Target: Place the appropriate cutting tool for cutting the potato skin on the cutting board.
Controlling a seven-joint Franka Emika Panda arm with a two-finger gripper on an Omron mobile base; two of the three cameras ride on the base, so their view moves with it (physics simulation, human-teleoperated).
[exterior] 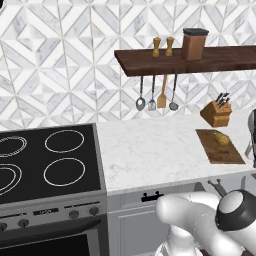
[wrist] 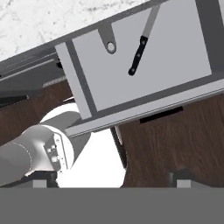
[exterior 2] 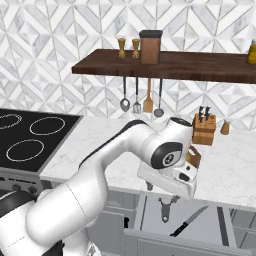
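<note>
1. Leftmost, a black stove (exterior: pixel 47 162) with ringed burners sits flush against the white marbled worktop (exterior: pixel 150 150).
2. Next, four utensils (exterior: pixel 156 95) hang from a dark wooden shelf (exterior: pixel 190 61) at twelve o'clock above the worktop; two small shakers (exterior: pixel 163 46) and a brown canister (exterior: pixel 193 44) stand on that shelf.
3. Further right, a light slanted knife block (exterior: pixel 216 113) with dark handles stands near the wall.
4. Cutting board (exterior: pixel 219 146): flat, reddish-brown, lying on the worktop at six o'clock from the knife block, just beside it.
5. Potato (exterior: pixel 222 139): small, yellowish-tan, resting on the cutting board toward its far end.
6. Drawer (wrist: pixel 144 57): open below the worktop edge, grey inside. It holds a peeler (exterior 2: pixel 166 207) at its left and a black-handled knife (wrist: pixel 142 46) lying diagonally at three o'clock from the peeler, apart from it.
7. Claw (wrist: pixel 109 179): poised above the open drawer, its tips spread wide apart in the hand view with nothing between them. In the right base view the hand hangs over the drawer, hiding most of the cutting board.
</note>
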